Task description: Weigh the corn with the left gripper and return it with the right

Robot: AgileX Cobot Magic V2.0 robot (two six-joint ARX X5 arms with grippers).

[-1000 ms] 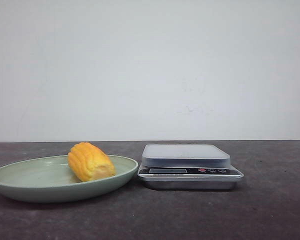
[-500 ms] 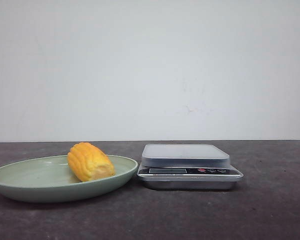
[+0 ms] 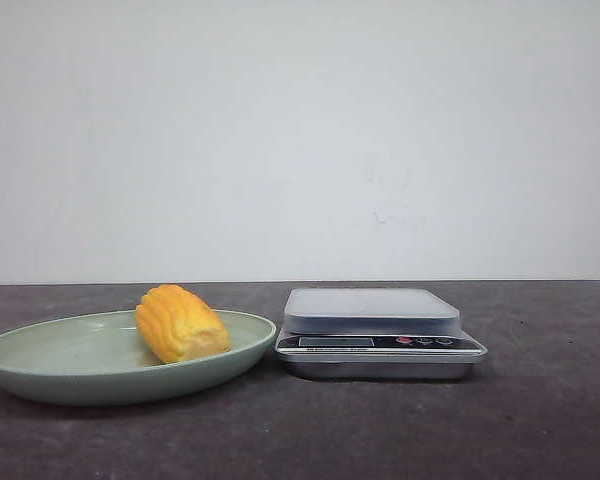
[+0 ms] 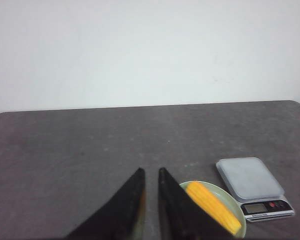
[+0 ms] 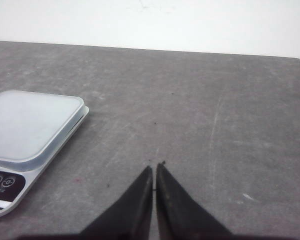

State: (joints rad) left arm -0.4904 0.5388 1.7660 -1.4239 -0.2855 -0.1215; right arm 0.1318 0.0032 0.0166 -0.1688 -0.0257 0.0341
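Observation:
The corn point(image 3: 180, 323), a stubby yellow-orange cob piece, lies on the right half of the green plate point(image 3: 40, 365) at the table's left. Neither gripper shows in the front view. In the left wrist view my left gripper point(image 4: 151, 171) hangs well above the table, its fingers a narrow gap apart with nothing between them. The corn point(image 4: 212, 206) and plate point(image 4: 240, 220) lie beside it, partly hidden by one finger. My right gripper point(image 5: 154, 166) is shut and empty, low over bare table beside the scale.
A silver kitchen scale point(image 3: 372, 310) with a grey platform stands just right of the plate; it also shows in the left wrist view point(image 4: 247, 177) and the right wrist view point(image 5: 30, 120). A white wall backs the dark grey table.

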